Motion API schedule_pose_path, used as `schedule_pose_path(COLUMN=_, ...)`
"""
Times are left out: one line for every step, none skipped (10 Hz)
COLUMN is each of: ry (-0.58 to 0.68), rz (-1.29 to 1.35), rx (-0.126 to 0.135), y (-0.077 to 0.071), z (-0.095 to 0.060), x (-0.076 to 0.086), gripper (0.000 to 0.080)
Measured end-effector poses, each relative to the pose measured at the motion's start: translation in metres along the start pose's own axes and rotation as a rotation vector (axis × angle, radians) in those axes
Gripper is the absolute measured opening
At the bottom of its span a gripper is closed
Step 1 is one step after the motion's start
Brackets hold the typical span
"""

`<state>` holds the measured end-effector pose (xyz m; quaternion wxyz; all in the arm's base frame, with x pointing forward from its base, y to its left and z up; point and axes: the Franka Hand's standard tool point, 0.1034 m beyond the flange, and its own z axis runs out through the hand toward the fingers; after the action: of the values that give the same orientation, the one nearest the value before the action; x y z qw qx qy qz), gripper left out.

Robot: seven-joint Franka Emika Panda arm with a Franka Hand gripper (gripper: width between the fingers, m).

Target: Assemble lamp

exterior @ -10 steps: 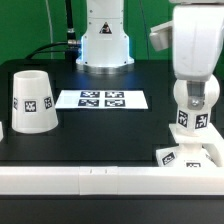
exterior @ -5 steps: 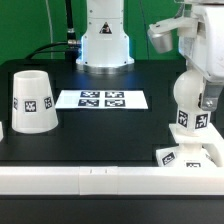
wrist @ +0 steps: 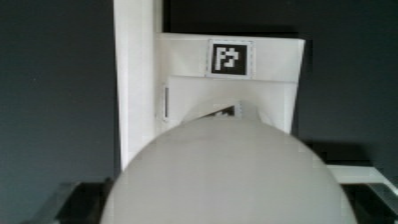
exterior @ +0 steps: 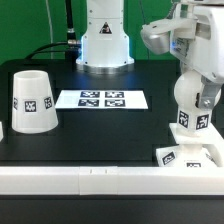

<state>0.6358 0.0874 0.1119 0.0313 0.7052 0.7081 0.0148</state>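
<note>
The white round bulb [exterior: 192, 98] stands upright on its neck on the flat square base [exterior: 190, 156] at the exterior view's right front. My gripper [exterior: 194, 92] is shut on the bulb from above. In the wrist view the bulb [wrist: 222, 170] fills the space between my dark fingers [wrist: 71, 203], with the tagged base [wrist: 231, 75] beyond it. The truncated-cone shade [exterior: 32, 100] stands apart at the exterior view's left, wide end down.
The marker board [exterior: 101, 99] lies flat mid-table between the shade and the bulb. A white rail [exterior: 90, 181] runs along the table's front edge, right by the base; it also shows in the wrist view [wrist: 135, 70]. The robot's white pedestal [exterior: 104, 40] stands behind.
The wrist and hand have turned over the bulb, the upper arm part swinging toward the exterior view's left. Bulb, base and shade stay in place.
</note>
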Motion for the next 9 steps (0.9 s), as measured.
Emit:
schedule_pose_path(ry=0.0, rz=0.0, rx=0.0, y=0.0, z=0.0, x=0.0, gripper=0.0576)
schedule_pose_path(ry=0.001, rz=0.079, rx=0.001, y=-0.0001, z=0.0, x=0.0002, gripper=0.0576)
schedule_pose_path(ry=0.001, rz=0.208, rx=0.003, y=-0.0003, z=-0.0001, x=0.0, gripper=0.0576)
schedule_pose_path(ry=0.0, rz=0.326, rx=0.006, y=-0.0001, z=-0.0003, x=-0.0002, gripper=0.0576)
schedule_pose_path(ry=-0.001, rz=0.44, rx=0.01, y=0.0006, z=-0.0007, x=-0.0001, gripper=0.0576)
schedule_pose_path(ry=0.003, rz=0.552, rx=0.014, y=0.0012, z=-0.001, x=-0.0001, gripper=0.0576)
schedule_pose_path(ry=0.004, rz=0.668, rx=0.021, y=0.0013, z=-0.0013, x=-0.0009, gripper=0.0576)
schedule_pose_path(ry=-0.001, rz=0.73, rx=0.023, y=0.0012, z=-0.0016, x=-0.0018, gripper=0.0577)
schedule_pose_path(ry=-0.001, rz=0.756, rx=0.018, y=0.0015, z=-0.0019, x=-0.0011, gripper=0.0577)
